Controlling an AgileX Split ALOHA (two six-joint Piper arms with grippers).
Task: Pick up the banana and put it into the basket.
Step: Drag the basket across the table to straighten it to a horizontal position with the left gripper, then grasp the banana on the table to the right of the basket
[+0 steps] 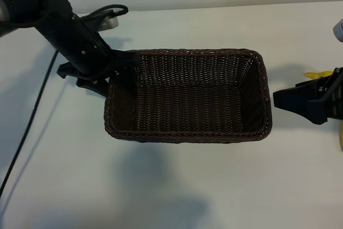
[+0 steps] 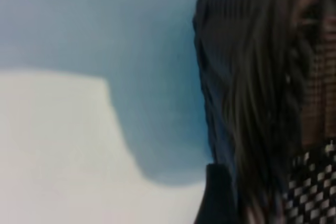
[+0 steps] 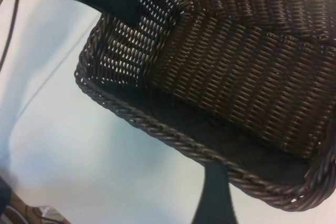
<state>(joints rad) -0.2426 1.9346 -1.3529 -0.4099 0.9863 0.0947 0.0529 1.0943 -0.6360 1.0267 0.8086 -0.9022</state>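
The basket point(image 1: 187, 135) of dark brown wicker stands in the middle of the white table with nothing in it. Of the banana, only a yellow tip point(image 1: 318, 73) shows behind my right gripper; the rest is hidden under that arm. My left gripper point(image 1: 110, 73) is at the basket's left end, open, one finger point(image 2: 215, 198) outside the end wall point(image 2: 252, 103) and the other inside. My right gripper point(image 1: 278, 99) hangs open just off the basket's right end, pointing at it, nothing between its fingers; one finger point(image 3: 212, 198) shows before the braided rim point(image 3: 173, 140).
A black cable point(image 1: 27, 127) trails down the table's left side. A white object point(image 1: 338, 29) pokes in at the right edge. Another yellow bit point(image 1: 341, 138) shows at the right edge. Bare table lies in front of the basket point(image 1: 177, 186).
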